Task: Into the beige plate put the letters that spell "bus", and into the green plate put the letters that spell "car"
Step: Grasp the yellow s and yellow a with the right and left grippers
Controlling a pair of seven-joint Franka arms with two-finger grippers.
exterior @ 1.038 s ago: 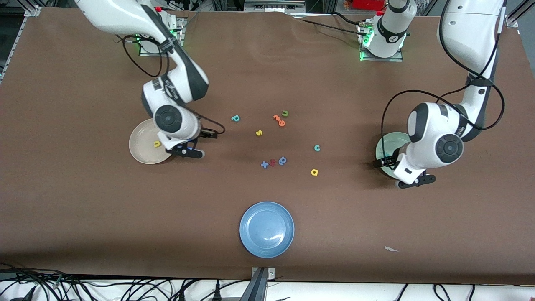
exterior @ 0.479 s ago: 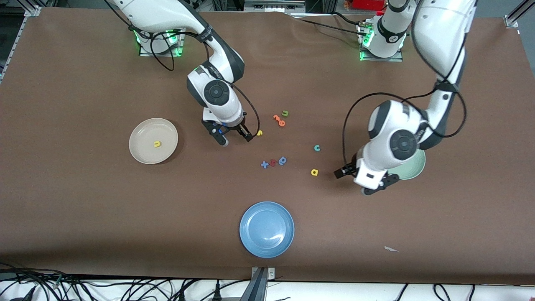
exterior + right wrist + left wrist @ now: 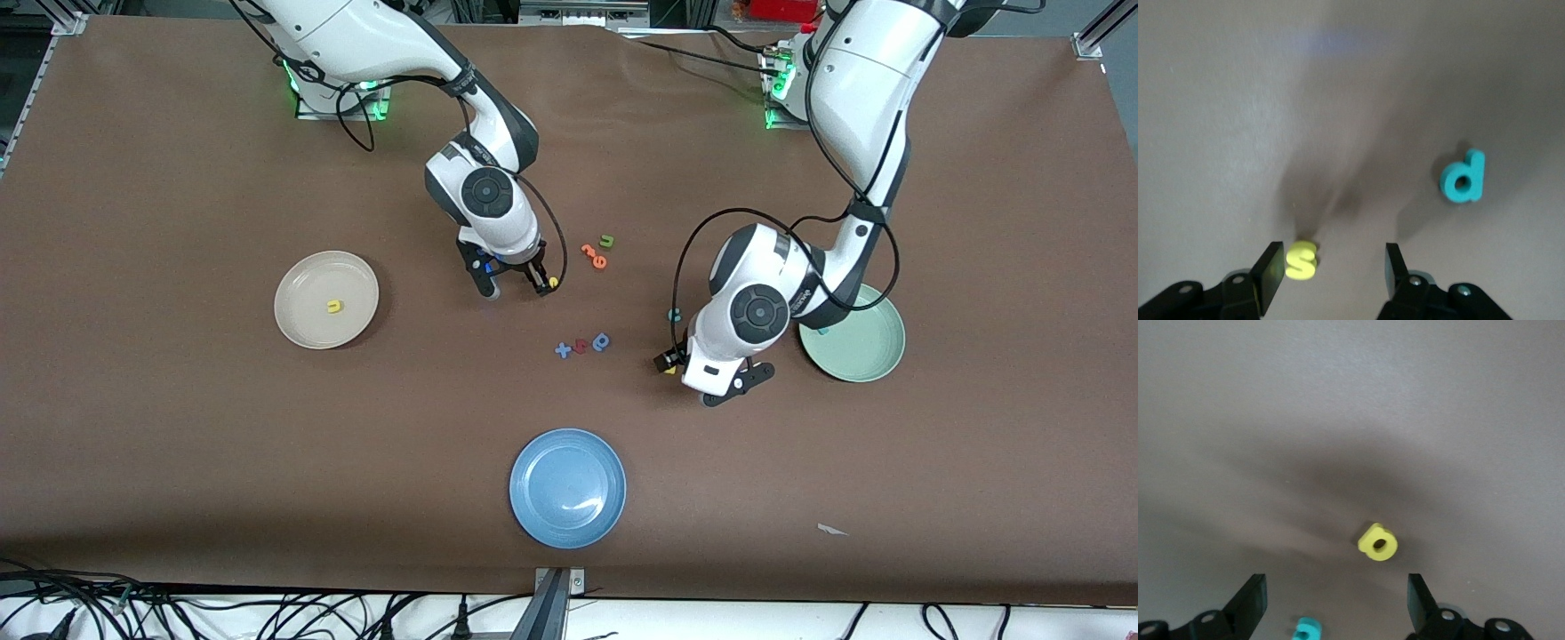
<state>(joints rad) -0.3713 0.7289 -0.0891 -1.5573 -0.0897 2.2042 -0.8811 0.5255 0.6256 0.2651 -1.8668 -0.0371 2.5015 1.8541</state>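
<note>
Over yellow s (image 3: 1301, 260), right tool (image 3: 1331, 270) open; left tool (image 3: 1338, 603) open nr yellow a (image 3: 1377, 543).

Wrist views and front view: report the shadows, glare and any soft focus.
Left wrist view: a broad soft shadow darkens the table around the yellow a, whose edges look slightly soft. Right wrist view: streaky shadows run up from the yellow s; the teal d casts a short one. Front view: white glare on the blue plate.

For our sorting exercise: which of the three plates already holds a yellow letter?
The beige plate, toward the right arm's end, holds the yellow u. The blue plate is bare; the green plate shows no yellow.
</note>
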